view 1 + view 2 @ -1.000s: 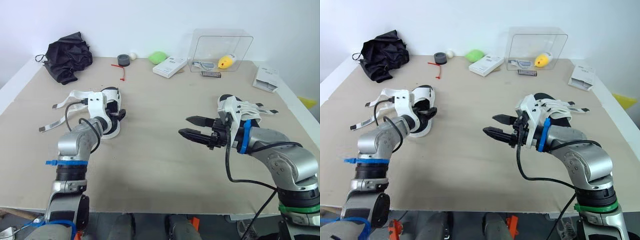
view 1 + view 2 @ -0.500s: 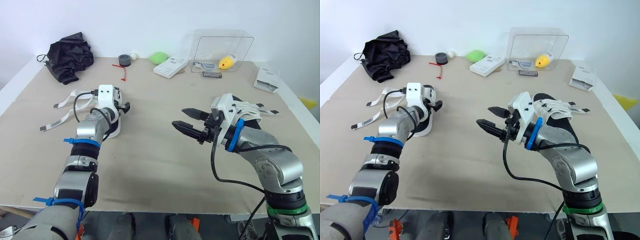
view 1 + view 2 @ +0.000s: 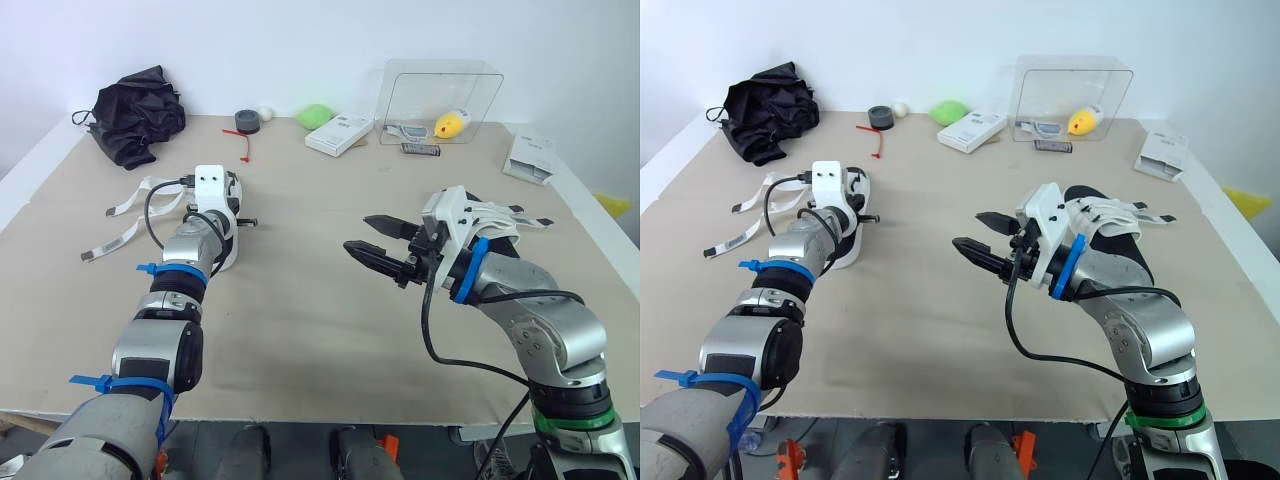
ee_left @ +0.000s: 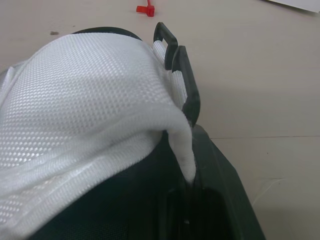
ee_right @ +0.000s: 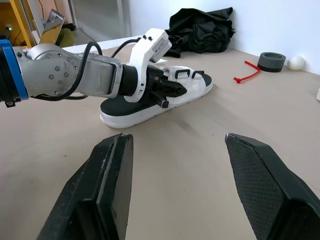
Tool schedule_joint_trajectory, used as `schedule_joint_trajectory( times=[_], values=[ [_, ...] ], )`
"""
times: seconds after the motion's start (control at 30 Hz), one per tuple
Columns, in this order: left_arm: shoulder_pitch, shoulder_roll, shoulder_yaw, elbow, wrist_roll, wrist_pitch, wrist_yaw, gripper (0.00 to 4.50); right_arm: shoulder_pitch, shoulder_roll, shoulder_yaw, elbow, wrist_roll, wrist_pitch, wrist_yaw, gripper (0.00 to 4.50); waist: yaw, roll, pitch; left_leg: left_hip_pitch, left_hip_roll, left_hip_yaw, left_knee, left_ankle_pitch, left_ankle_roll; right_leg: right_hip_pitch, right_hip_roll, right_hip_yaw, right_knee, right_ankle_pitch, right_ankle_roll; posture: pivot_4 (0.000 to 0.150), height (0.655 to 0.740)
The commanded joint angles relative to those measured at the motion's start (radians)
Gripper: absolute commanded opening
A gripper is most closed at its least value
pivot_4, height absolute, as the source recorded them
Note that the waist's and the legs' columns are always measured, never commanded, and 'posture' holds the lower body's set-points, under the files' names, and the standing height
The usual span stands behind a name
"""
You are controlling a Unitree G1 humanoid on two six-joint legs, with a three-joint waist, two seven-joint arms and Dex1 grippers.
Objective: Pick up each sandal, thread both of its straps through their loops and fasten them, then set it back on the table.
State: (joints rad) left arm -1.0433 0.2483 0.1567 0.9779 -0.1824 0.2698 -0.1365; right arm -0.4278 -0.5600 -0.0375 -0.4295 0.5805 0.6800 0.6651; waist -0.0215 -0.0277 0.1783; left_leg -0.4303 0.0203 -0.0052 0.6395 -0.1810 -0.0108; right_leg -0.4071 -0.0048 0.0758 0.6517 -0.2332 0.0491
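Judging by how things lie, I'd say the job has barely begun; the left sandal (image 5: 150,112) sits flat on the table (image 3: 320,330) on my left side, and its straps (image 3: 110,240) trail loose across the board towards the left edge, clear of the black loops (image 4: 187,85), so neither is threaded or fastened; lifting, threading, fastening and setting down are all left for this one; the left gripper (image 5: 167,90) is right up against the white mesh upper beside those loops, but I cannot tell whether it has closed on anything; the right gripper (image 3: 357,233) hangs over bare board near the middle, jaws wide apart and holding nothing; the right sandal (image 3: 495,215) lies on the table behind that arm, strap ends poking out to the right, and its fastening is too hidden for me to judge; the left sandal's long axis runs roughly away from me, with what seems to be the toe towards the far edge and the loop side facing the table's middle.
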Motion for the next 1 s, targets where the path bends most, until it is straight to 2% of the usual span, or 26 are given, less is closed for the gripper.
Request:
schedule_joint_trajectory(
  times=[0.03,0.2,0.3,0.47,0.57,0.6,0.7,0.77,1.0],
  values=[
    [0.001,0.009,-0.012,-0.025,0.019,0.000,-0.035,0.04,-0.002,-0.012,-0.015,-0.036,-0.001,-0.016,0.000,3.21,0.000,0.000,0.000,0.000,0.000,0.000,0.000,0.000,0.000,0.000,0.000,0.000,0.000,0.000,0.000,0.150,0.7400],
    [0.093,0.013,-0.090,-0.275,-0.016,0.057,-0.310,0.04,-0.003,-0.033,-0.032,-0.030,0.015,-0.007,0.020,3.21,0.001,0.000,0.000,-0.001,0.000,0.000,-0.001,0.000,0.000,-0.001,-0.001,0.000,0.000,0.001,-0.001,0.150,0.7400],
    [0.235,0.094,-0.212,-0.557,-0.035,0.084,-0.578,0.04,-0.005,-0.083,-0.074,0.009,0.055,0.028,0.063,3.21,-0.001,0.000,0.000,-0.003,-0.002,0.000,-0.002,0.000,-0.001,-0.003,-0.002,0.000,-0.001,0.003,-0.005,0.150,0.7400],
    [0.409,0.249,-0.292,-0.882,-0.154,0.098,-0.948,0.04,0.012,-0.178,-0.116,0.080,0.084,0.046,0.155,3.21,-0.001,0.000,0.000,-0.007,0.000,0.000,-0.003,-0.001,-0.001,-0.006,-0.004,0.000,-0.001,0.002,-0.005,0.150,0.7400],
    [0.472,0.331,-0.333,-0.967,-0.176,0.081,-1.096,0.00,0.011,-0.213,-0.158,0.137,0.116,0.059,0.203,2.35,-0.001,0.001,0.000,-0.006,0.000,0.000,-0.003,-0.001,-0.001,-0.006,-0.003,0.000,-0.001,0.001,-0.007,0.150,0.7400],
    [0.483,0.341,-0.343,-0.971,-0.176,0.071,-1.124,0.00,0.011,-0.233,-0.156,0.146,0.116,0.051,0.234,1.90,-0.001,0.001,0.000,-0.006,0.001,0.000,-0.003,0.000,-0.001,-0.006,-0.003,0.000,-0.001,0.001,-0.007,0.150,0.7400],
    [0.494,0.338,-0.355,-0.978,-0.200,0.073,-1.179,0.00,0.007,-0.269,-0.129,0.169,0.092,0.031,0.292,0.66,-0.001,0.001,0.000,-0.006,0.000,0.000,-0.001,0.001,0.001,-0.006,-0.003,-0.001,-0.001,0.001,-0.006,0.150,0.7400],
    [0.496,0.322,-0.378,-0.961,-0.175,0.043,-1.197,0.00,0.000,-0.281,-0.099,0.182,0.074,0.021,0.326,0.02,-0.001,0.001,0.000,-0.006,0.001,0.000,0.000,0.001,0.001,-0.006,-0.001,-0.002,-0.001,0.000,-0.003,0.150,0.7400],
    [0.480,0.252,-0.440,-0.875,-0.110,-0.065,-1.213,0.00,-0.032,-0.290,-0.010,0.229,0.022,0.003,0.402,0.02,-0.001,0.001,0.000,-0.004,0.001,0.001,0.001,0.002,0.002,-0.004,-0.001,-0.001,-0.001,0.001,-0.003,0.150,0.7400]
  ],
)
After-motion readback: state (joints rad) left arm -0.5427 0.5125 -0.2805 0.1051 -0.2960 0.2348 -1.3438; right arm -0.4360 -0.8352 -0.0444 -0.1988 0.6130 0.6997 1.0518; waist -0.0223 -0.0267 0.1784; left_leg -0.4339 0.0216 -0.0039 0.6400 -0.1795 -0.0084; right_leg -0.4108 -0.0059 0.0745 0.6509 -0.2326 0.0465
